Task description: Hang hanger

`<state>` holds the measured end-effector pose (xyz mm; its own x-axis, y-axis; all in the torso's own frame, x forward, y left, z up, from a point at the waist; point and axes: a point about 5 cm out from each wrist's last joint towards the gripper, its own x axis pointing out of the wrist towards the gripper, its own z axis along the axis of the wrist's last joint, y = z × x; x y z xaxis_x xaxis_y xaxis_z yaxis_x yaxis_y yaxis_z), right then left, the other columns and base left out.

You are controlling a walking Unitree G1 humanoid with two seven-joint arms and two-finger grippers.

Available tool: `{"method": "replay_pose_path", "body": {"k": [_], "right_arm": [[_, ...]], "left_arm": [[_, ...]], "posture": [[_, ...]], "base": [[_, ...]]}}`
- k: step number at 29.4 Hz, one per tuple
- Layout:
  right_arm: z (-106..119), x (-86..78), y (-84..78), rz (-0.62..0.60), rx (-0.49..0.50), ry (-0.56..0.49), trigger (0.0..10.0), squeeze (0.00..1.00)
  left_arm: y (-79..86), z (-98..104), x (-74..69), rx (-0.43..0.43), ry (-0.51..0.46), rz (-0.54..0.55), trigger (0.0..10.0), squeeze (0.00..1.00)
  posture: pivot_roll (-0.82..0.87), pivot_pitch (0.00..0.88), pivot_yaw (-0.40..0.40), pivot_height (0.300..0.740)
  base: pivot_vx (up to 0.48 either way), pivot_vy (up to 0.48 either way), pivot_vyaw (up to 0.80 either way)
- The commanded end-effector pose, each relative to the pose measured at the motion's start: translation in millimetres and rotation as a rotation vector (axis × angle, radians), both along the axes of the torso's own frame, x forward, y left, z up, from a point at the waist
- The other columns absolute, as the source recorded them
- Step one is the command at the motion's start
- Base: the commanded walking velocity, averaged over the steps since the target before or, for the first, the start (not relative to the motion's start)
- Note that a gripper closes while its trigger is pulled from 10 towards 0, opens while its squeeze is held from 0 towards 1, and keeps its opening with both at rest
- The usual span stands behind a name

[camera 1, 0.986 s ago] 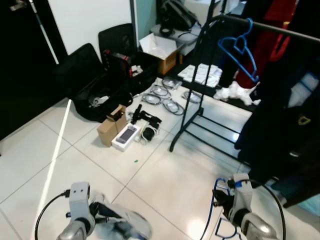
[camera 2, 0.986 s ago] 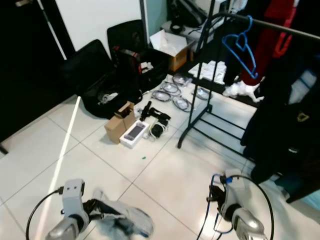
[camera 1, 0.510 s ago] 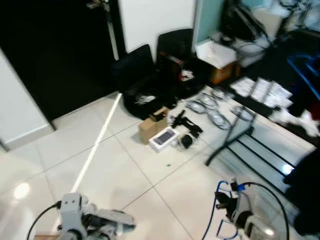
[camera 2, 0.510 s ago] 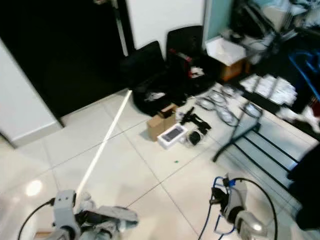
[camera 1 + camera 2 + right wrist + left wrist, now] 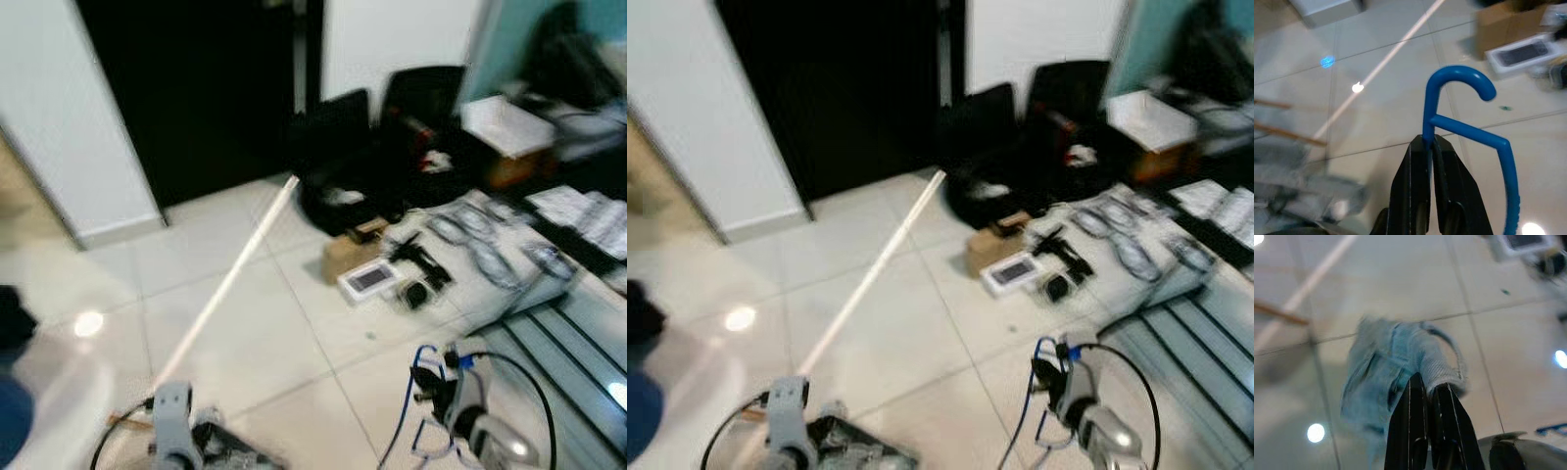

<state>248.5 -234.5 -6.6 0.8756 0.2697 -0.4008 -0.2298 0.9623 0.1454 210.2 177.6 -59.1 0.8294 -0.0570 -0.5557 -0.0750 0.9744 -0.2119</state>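
The right gripper (image 5: 1428, 147), low at the robot's right, is shown with its black fingers (image 5: 1415, 169) pinched on the stem of a blue plastic hanger (image 5: 1462, 117), just below the hook; the hanger is held above the pale tiled floor (image 5: 255, 333). The left gripper (image 5: 1426, 387) is shown with its fingers (image 5: 1413, 406) pressed together on a fold of a light-blue crumpled garment (image 5: 1396, 377). A white flat box (image 5: 369, 281) lies on the floor well ahead.
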Motion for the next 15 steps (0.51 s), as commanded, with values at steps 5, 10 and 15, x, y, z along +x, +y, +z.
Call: {"method": "replay_pose_path", "body": {"k": [5, 10, 15], "right_arm": [[-3, -3.6, 1.5, 0.015, -0.002, 0.007, 10.0, 0.00], [-2, -3.4, 1.3, 0.016, -0.003, 0.003, 10.0, 0.00], [-2, -3.0, 0.1, 0.007, 0.003, -0.011, 10.0, 0.00]], "left_arm": [[-4.5, 1, 2.8, 0.001, -0.005, 0.001, 10.0, 0.00], [19.4, 10, 15.0, 0.014, -0.022, 0.016, 10.0, 0.00], [37.0, 12, 13.6, 0.024, -0.019, 0.034, 10.0, 0.00]], "posture": [[0.01, 0.145, -0.003, 0.740], [0.01, 0.146, -0.003, 0.740], [0.01, 0.147, -0.002, 0.740]], "base": [[0.000, 0.000, 0.78], [0.000, 0.000, 0.78], [0.000, 0.000, 0.78]]}}
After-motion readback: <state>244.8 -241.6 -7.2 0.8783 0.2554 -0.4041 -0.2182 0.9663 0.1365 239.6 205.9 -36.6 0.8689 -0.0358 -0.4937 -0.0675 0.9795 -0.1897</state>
